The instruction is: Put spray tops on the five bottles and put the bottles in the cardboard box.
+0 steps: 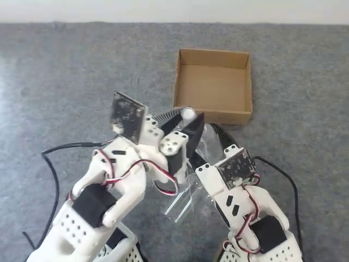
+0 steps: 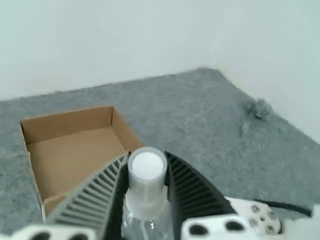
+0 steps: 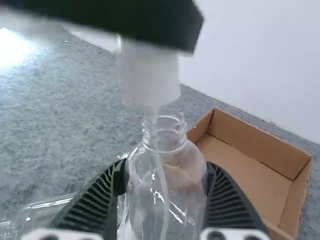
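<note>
We see the left gripper [image 2: 146, 159] closed on a white spray top [image 2: 146, 175]. Its two black ribbed fingers [image 2: 95, 195] press the cap from either side, so the round white crown shows between their tips. Directly beneath that gripper stands a clear bottle [image 3: 165, 192], upright. The right gripper [image 3: 165, 172] is clamped around the bottle's body just under the shoulder, one ribbed finger on each flank.

From the right wrist view, the spray top hangs just above the bottle's open mouth. Its thin dip tube [image 3: 150, 122] runs down through the neck and into the bottle. The cap does not yet touch the threads.

In the high view the two grippers meet in the space between the arms, the left one stacked over the right, with cap and bottle in line between them.

The cardboard box [image 1: 214, 82] sits open-topped beyond both sets of fingertips. It is near the held bottle but apart from it, and its closest wall faces the grippers.

A second bottle [image 3: 45, 212] lies on its side on the grey carpet [image 1: 82, 71], low down beside one finger of the right gripper, behind its tips and between the two arms. A black cable [image 1: 52, 169] trails over the carpet on the outer side of the left arm, up to the left gripper's wrist.
</note>
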